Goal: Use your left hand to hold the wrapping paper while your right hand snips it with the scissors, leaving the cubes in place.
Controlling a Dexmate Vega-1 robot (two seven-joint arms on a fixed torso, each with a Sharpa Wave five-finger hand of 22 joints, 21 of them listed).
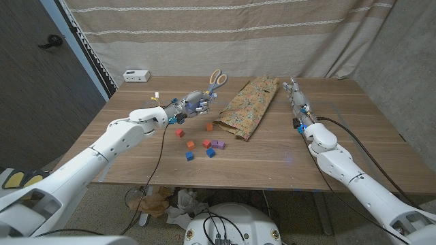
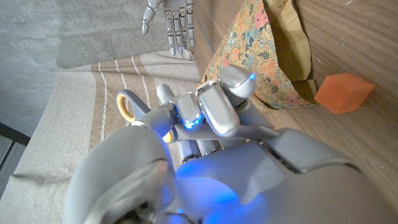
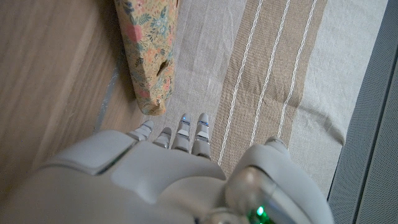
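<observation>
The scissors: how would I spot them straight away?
Look at the wooden table, far side, just left of the floral wrapping paper. The scissors stick up from the left robot hand, and their pale looped handles are unlike anything nearby.

A makeshift lab or test room: a wooden worktop (image 1: 354,129) stands before a hung striped cloth backdrop (image 1: 225,34), cables (image 1: 160,160) trail down, and crumpled paper (image 1: 160,203) lies on the floor.
</observation>
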